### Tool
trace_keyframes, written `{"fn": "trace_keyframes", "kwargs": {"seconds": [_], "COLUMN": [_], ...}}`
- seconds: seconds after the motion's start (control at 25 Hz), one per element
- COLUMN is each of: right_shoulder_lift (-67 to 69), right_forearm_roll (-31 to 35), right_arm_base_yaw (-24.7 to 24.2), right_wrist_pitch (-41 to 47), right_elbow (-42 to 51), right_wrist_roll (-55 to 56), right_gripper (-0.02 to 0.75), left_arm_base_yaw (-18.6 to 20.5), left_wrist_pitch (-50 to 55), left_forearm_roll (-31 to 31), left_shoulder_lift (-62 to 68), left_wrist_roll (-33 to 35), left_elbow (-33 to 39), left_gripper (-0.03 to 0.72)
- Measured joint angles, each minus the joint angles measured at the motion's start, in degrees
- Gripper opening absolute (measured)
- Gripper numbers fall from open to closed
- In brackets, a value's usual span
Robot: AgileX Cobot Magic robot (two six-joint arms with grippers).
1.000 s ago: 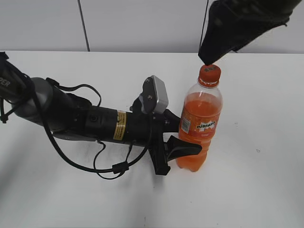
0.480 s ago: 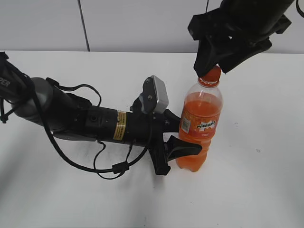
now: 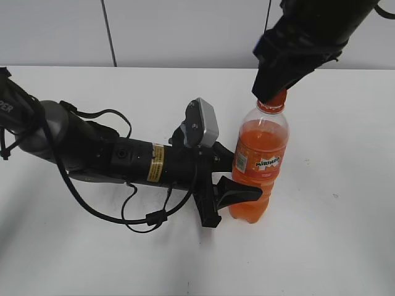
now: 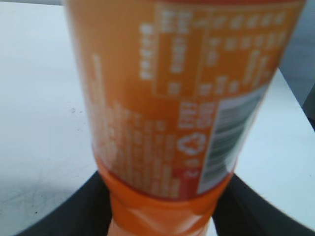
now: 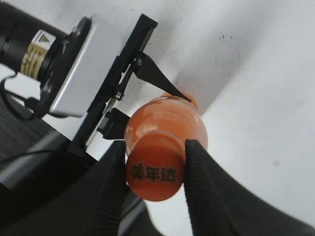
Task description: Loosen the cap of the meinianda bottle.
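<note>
Left pincer (image 3: 237,191) clamps meinianda bottle (image 3: 259,163) low (upright); right pincer (image 5: 153,169) grips cap (image 5: 155,172)

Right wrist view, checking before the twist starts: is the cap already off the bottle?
No, the cap sits on the bottle neck, between the right gripper fingers.

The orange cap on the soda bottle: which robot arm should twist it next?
The right. Its end effector sits with a finger on each side of the cap, ready to turn. The left end effector is low on the bottle, steadying it upright.
</note>
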Motion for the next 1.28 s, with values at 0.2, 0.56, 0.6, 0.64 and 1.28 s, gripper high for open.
{"fn": "trace_keyframes", "kwargs": {"seconds": [0.2,0.56,0.6,0.64,1.28], "right_shoulder_lift": [0.0,-2.4,-3.4,-4.6,-4.9], "right_forearm_roll": [-0.1,0.5,0.3,-0.1,-9.4], "right_arm_base_yaw": [0.1,0.1,0.1,0.1,-22.4], "right_wrist_pitch": [0.0,0.3,0.3,0.2,-18.5], "right_elbow": [-0.2,-0.9,-1.3,-1.7,13.9], "right_wrist_roll": [-34.7,-37.8,-35.6,-32.6,3.2], "right_gripper": [0.269,0.263,0.263,0.263,0.263], "left_arm_base_yaw": [0.0,-0.1,-0.1,-0.1,-0.1], "left_wrist_pitch": [0.0,0.0,0.0,0.0,0.1], "left_forearm_roll": [0.0,0.3,0.3,0.3,0.2], "left_shoulder_lift": [0.0,-0.1,-0.1,-0.1,-0.1], "left_wrist_roll": [0.0,0.0,0.0,0.0,0.0], "left_elbow": [0.0,0.0,0.0,0.0,0.0], "left_gripper": [0.363,0.363,0.363,0.363,0.363]}}
